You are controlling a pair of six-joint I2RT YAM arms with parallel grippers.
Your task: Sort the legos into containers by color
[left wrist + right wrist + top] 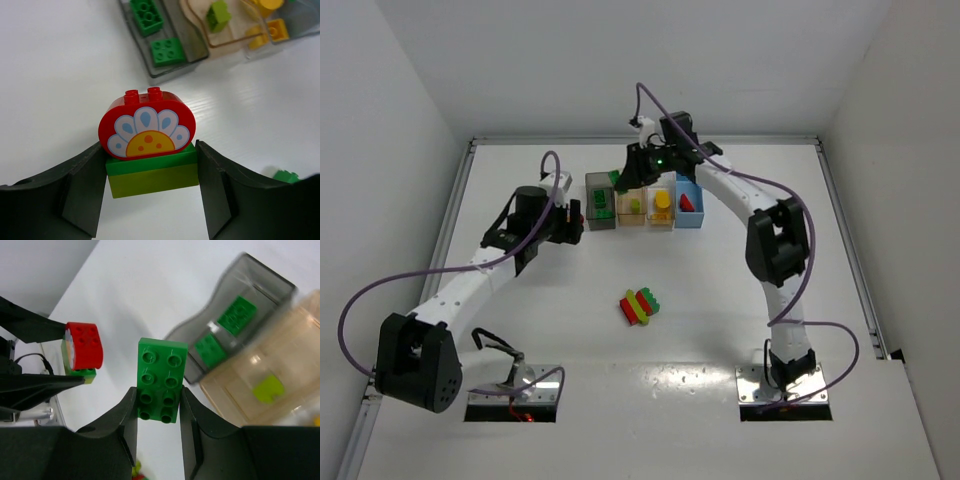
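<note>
Legos (641, 306) look light, stiff; take by flat sides | left end effector (152, 175) pinching red-lime stack (147, 135) | right end effector (157, 401) pinching green brick (161, 370)

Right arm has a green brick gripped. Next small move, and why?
Probably shift the right gripper over the dark grey plastic bin and open the jaws: its dark green studded brick matches the green bricks already lying there.

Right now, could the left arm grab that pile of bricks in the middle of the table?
Probably not yet: the way to the pile looks free, but the left gripper is full, clamped on a red-and-green stack.
</note>
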